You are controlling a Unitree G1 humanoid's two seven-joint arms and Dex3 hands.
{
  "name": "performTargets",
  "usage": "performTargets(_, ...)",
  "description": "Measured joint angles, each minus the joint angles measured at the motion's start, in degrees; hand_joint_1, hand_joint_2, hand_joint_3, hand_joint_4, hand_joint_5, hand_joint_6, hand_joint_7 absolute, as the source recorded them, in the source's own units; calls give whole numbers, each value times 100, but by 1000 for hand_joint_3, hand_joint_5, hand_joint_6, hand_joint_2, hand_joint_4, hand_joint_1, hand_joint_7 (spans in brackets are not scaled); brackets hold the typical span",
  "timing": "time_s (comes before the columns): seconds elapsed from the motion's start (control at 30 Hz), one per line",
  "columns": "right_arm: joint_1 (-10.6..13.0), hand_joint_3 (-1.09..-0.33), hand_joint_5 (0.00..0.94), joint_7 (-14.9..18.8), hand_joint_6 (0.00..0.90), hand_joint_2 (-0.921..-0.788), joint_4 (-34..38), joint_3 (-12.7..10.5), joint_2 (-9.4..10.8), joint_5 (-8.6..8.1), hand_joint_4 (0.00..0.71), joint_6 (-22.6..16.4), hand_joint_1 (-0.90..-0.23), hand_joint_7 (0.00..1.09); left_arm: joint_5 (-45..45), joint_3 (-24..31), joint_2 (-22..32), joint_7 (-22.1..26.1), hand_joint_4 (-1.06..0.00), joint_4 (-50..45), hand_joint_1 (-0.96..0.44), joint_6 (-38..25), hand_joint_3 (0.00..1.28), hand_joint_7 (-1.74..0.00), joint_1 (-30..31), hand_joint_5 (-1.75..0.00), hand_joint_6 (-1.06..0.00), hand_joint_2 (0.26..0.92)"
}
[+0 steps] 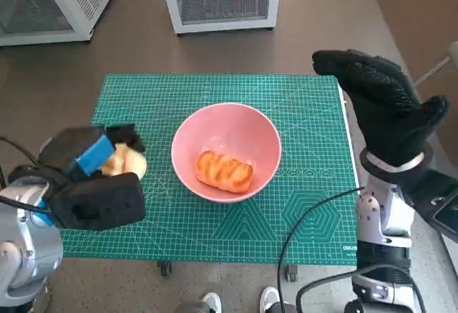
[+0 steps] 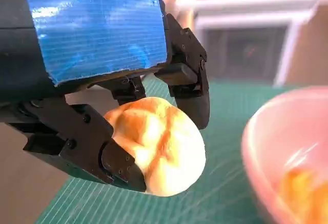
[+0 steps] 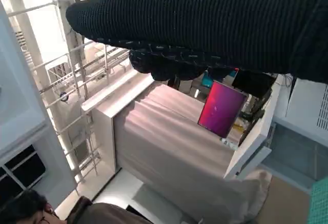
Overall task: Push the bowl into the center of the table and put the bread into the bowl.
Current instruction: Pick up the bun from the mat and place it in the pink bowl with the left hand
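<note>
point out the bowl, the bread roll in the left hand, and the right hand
bowl [image 1: 187,135]: head view, bare pink inner wall on its left side
bread roll [image 2: 164,147]: left wrist view, middle of its pale crust
right hand [image 1: 383,105]: head view, middle of the glove

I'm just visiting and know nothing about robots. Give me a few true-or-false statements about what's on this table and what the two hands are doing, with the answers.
1. The pink bowl is empty. False: an orange-brown bread piece already lies in it.
2. The left hand holds a pale bread roll. True.
3. The right hand is pressing on the bowl's rim. False: it is raised by the right edge of the green mat, apart from the bowl.
4. The bowl stands near the middle of the green mat. True.
5. The pale bread roll is already inside the bowl. False: it is still in the left hand, beside the bowl.
</note>
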State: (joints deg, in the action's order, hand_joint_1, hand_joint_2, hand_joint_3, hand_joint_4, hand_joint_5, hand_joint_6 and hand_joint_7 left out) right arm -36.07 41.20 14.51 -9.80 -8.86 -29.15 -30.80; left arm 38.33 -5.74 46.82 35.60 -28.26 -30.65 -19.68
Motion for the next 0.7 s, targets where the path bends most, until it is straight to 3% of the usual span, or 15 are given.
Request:
performTargets(0.37,-35,-717,2,23,303,-921,81,-41,-13,4,252,4,-637,22,121,-374,-542,-60,-791,7,3,206,21,-1116,-959,-1067,-671,910)
performTargets(0.7,-114,-723,1,23,304,-921,148,-54,-23,16,253,-12,-637,22,203,-1110,-1324,-249,-808,732,3,876,15,-1073,-1679,-1070,-691,905)
